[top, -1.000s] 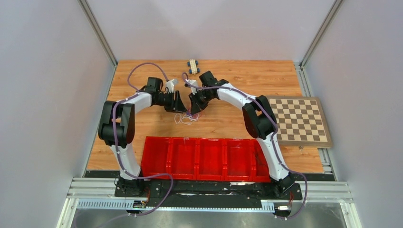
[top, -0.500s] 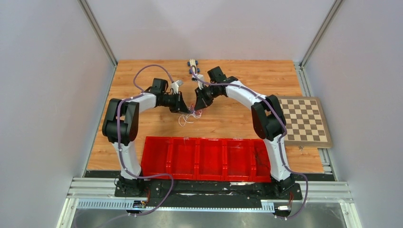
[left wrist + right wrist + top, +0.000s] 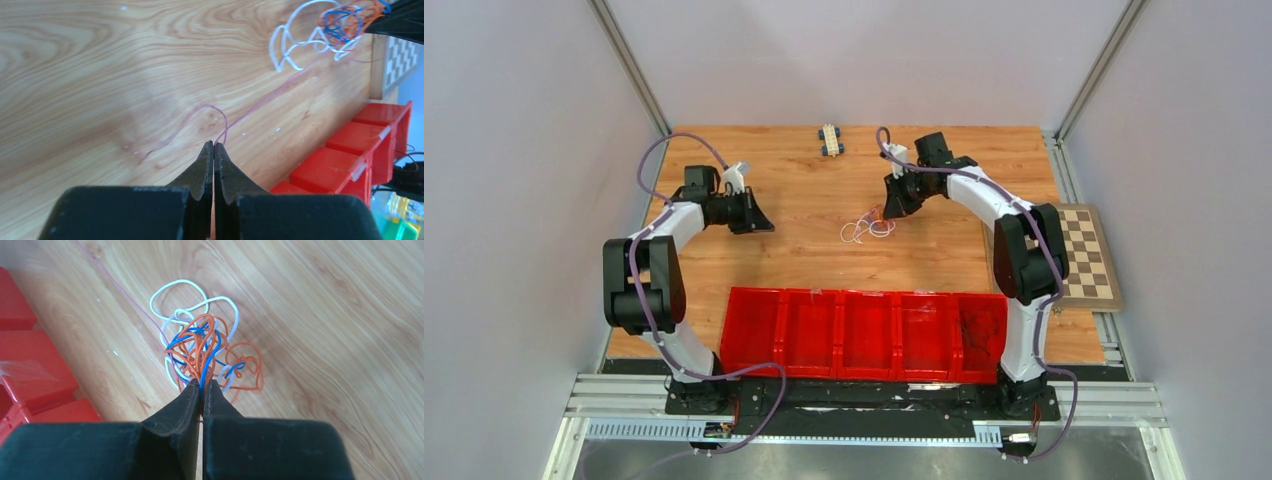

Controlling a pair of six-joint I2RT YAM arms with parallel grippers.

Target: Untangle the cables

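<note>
The cables (image 3: pixel 864 228) are a small knot of orange, blue and white wires on the wooden table, hanging just under my right gripper (image 3: pixel 890 208). In the right wrist view that gripper (image 3: pixel 202 385) is shut on blue and orange strands of the knot (image 3: pixel 200 342). White loops (image 3: pixel 175 295) spill out beyond it. My left gripper (image 3: pixel 757 222) is far to the left. Its jaws (image 3: pixel 214 144) are shut on one thin pinkish-purple cable (image 3: pixel 260 102). That cable runs stretched across the wood to the knot (image 3: pixel 345 22).
A row of red bins (image 3: pixel 864 335) lines the near edge of the table. A chessboard (image 3: pixel 1092 255) lies at the right, partly behind the right arm. A small blue and white toy car (image 3: pixel 830 140) sits at the far edge.
The arms have drawn apart. The left one shut on the thin pinkish cable and pulled left. The right one moved right, carrying the knot with it.
</note>
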